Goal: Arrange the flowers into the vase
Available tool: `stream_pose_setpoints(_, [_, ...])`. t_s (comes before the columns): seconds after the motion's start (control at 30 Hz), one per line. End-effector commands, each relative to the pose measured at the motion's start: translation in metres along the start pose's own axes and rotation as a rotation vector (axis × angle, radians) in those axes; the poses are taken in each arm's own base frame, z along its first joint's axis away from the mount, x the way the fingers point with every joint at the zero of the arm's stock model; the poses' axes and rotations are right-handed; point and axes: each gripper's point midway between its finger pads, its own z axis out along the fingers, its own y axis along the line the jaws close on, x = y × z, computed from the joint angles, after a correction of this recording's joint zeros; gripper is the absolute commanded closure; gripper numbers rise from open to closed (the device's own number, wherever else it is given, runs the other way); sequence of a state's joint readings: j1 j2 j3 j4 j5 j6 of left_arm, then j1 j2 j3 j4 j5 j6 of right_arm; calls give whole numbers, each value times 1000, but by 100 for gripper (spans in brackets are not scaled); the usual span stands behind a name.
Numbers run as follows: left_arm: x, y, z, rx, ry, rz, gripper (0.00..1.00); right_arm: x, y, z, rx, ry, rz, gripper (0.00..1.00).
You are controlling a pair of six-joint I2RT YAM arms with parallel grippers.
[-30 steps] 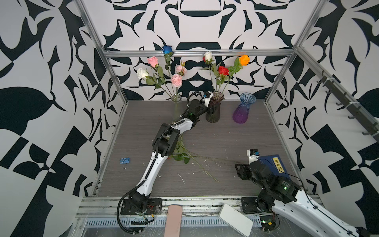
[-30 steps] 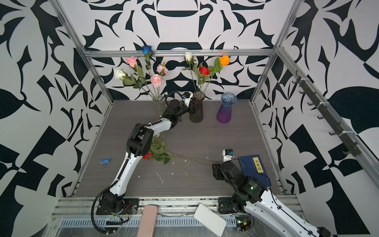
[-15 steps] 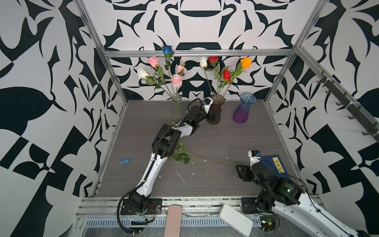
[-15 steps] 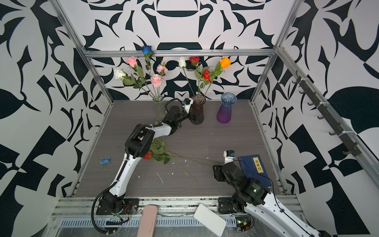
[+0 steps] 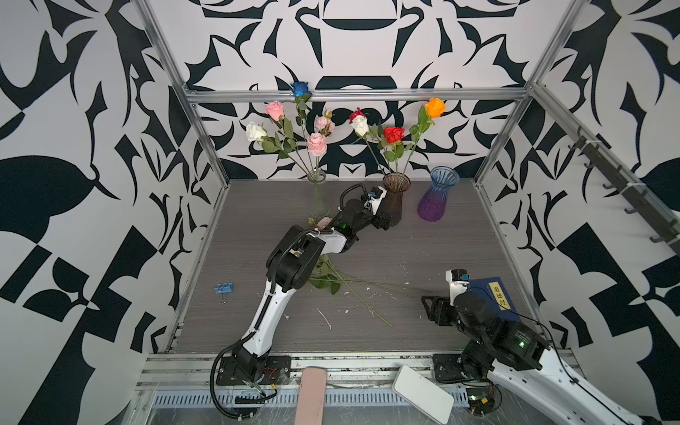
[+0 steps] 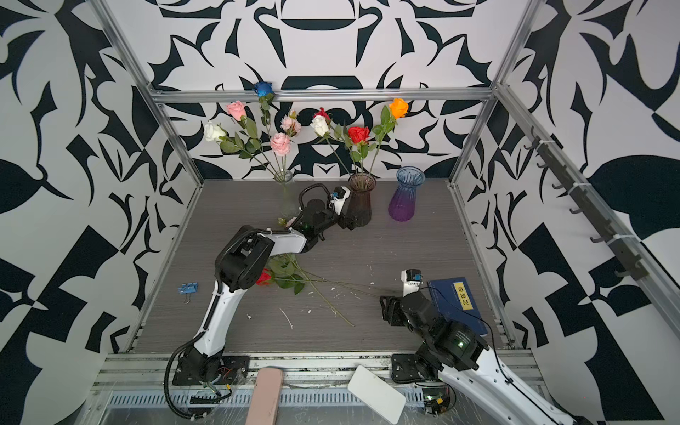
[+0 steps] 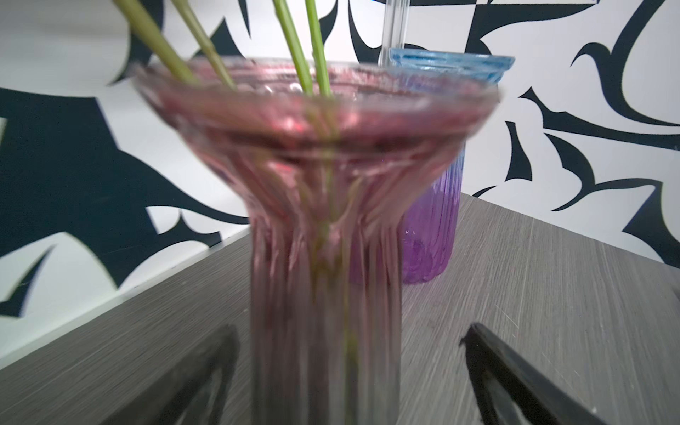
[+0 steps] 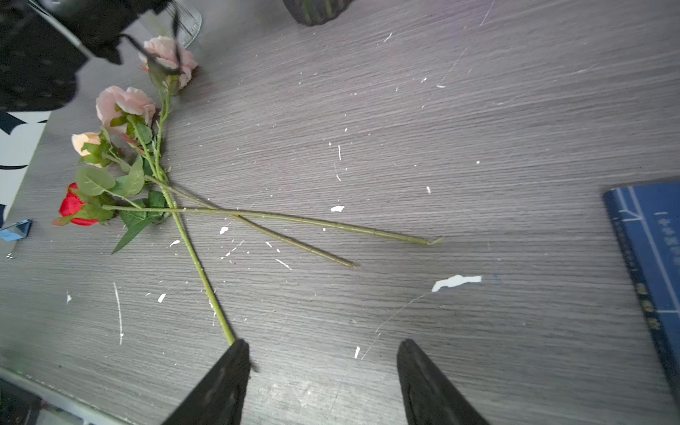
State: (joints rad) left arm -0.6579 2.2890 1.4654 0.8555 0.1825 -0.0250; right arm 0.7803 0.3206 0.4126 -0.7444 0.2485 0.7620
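The smoky vase (image 7: 323, 276) is glossy ribbed glass; the grey tabletop (image 8: 478, 128) is matt, wood-grained, white-flecked.

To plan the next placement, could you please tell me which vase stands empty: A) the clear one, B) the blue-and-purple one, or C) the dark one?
B: the blue-and-purple vase shows no stems, while the clear vase and the dark vase are both filled.

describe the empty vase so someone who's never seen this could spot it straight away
At the far edge of the grey table, against the patterned wall, three vases stand in a row. Take the rightmost, next to the dark vase. It is the blue-to-purple vase, the only one without roses.
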Motion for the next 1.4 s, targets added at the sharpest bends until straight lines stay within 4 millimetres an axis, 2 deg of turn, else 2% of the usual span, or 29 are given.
stream_pose_setpoints(0.0, [-47,4,-25,-70,-70,41,1,-27,1,-12,17,-104,31,30])
stream_pose_setpoints(0.13, [-57,1,-58,-105,-44,27,1,-40,-1,-15,53,-150,71,25])
stream_pose_setpoints(0.2, [-64,-3,-78,-127,-37,0,1,-44,5,-12,61,-126,64,24])
stream_pose_setpoints(0.33, [-71,-15,-121,-163,-19,-76,0,-43,24,7,46,-5,23,24])
stream_pose_setpoints(0.47, [-73,-25,-170,-199,41,-274,1,-64,35,28,15,16,92,24])
stream_pose_setpoints(0.53, [-69,-34,-189,-188,101,-328,1,-86,33,38,-11,-14,175,24])
stream_pose_setpoints(0.6, [-62,-43,-206,-173,156,-379,1,-109,23,47,-15,-41,278,25])
stream_pose_setpoints(0.67, [-58,-50,-219,-153,175,-396,1,-133,7,53,15,-64,372,26])
stream_pose_setpoints(0.7, [-62,-52,-229,-154,163,-397,1,-148,-3,54,40,-78,410,27])
stream_pose_setpoints(0.8, [-64,-52,-251,-175,136,-387,1,-201,-20,46,81,-147,432,27])
stream_pose_setpoints(0.97, [-52,-56,-281,-197,194,-399,1,-283,-50,24,169,-240,466,28])
stream_pose_setpoints(1.1, [-35,-37,-313,-389,285,-536,1,-342,-48,17,120,-276,493,33])
stream_pose_setpoints(1.23, [-16,-27,-338,-477,266,-564,1,-376,-43,33,85,-254,448,35])
stream_pose_setpoints(1.37, [20,-8,-379,-679,245,-702,1,-393,-56,43,144,-235,448,37])
